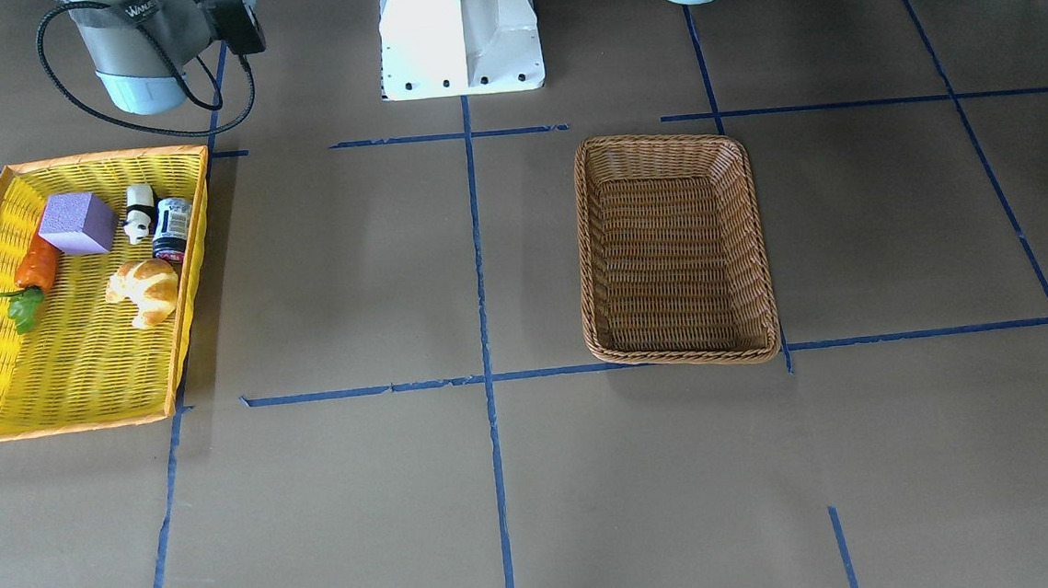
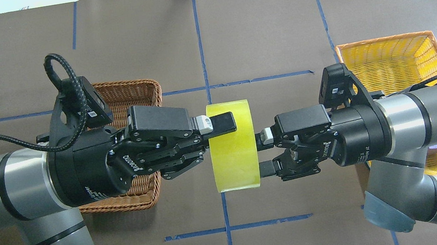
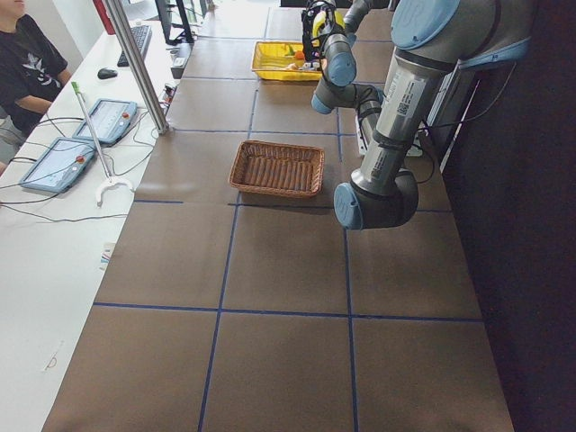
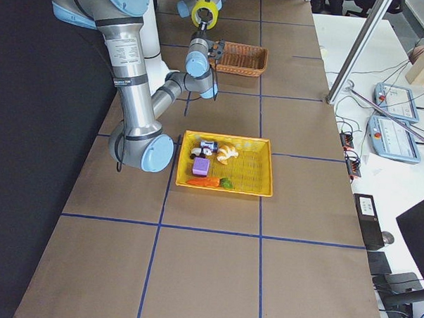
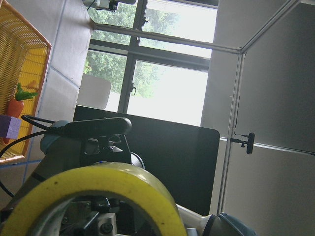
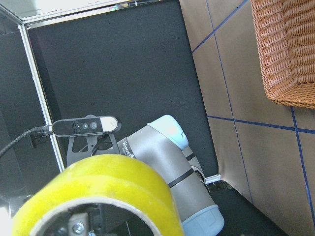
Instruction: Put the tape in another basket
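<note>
The yellow-green tape point(image 2: 234, 150) hangs in mid-air over the table's middle, its axis pointing from arm to arm. My left gripper point(image 2: 221, 139) is on its left side, with one finger point(image 2: 223, 124) lying over the roll's outside and the other hidden. My right gripper point(image 2: 262, 153) is on its right side, jaws wide open and tips hidden at the roll's edge. Only the left one seems shut on it. The roll fills the bottom of the left wrist view point(image 5: 98, 182) and the right wrist view point(image 6: 98, 182). The brown wicker basket point(image 1: 673, 247) stands empty, partly under my left arm point(image 2: 125, 89).
The yellow mesh basket point(image 1: 77, 362) on my right side holds a purple block point(image 1: 76, 224), a carrot point(image 1: 35, 265), a croissant point(image 1: 145, 288), a panda figure point(image 1: 139, 213) and a small can point(image 1: 173, 228). The robot's white base point(image 1: 459, 31) stands at the table's edge. An operator sits at a side desk point(image 3: 27, 63).
</note>
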`<act>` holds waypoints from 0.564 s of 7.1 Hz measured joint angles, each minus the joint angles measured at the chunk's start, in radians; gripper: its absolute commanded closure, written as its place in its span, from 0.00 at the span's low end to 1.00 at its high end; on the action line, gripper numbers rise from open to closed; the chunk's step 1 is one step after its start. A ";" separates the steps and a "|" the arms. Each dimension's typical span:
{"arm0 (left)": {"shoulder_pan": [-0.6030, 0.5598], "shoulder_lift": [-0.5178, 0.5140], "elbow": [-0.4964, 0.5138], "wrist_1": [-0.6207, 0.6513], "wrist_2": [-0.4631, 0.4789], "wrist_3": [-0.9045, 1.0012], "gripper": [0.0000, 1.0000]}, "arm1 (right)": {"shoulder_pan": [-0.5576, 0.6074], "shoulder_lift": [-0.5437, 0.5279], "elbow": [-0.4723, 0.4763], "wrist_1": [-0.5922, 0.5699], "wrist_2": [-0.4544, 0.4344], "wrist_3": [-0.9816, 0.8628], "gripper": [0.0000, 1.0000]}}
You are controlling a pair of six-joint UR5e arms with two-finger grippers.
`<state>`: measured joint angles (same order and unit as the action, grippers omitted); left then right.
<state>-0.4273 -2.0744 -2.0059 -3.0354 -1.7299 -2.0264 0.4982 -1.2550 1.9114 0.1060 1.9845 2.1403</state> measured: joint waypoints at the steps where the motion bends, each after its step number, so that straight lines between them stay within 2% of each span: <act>1: -0.004 0.001 -0.005 -0.006 0.002 0.000 1.00 | 0.004 -0.004 0.000 0.005 0.001 -0.001 0.00; 4: -0.032 0.019 0.001 -0.022 0.031 0.004 1.00 | 0.049 -0.111 0.000 0.083 0.006 -0.005 0.00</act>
<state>-0.4597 -2.0550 -2.0050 -3.0569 -1.6994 -2.0219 0.5468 -1.3662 1.9118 0.1891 1.9904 2.1353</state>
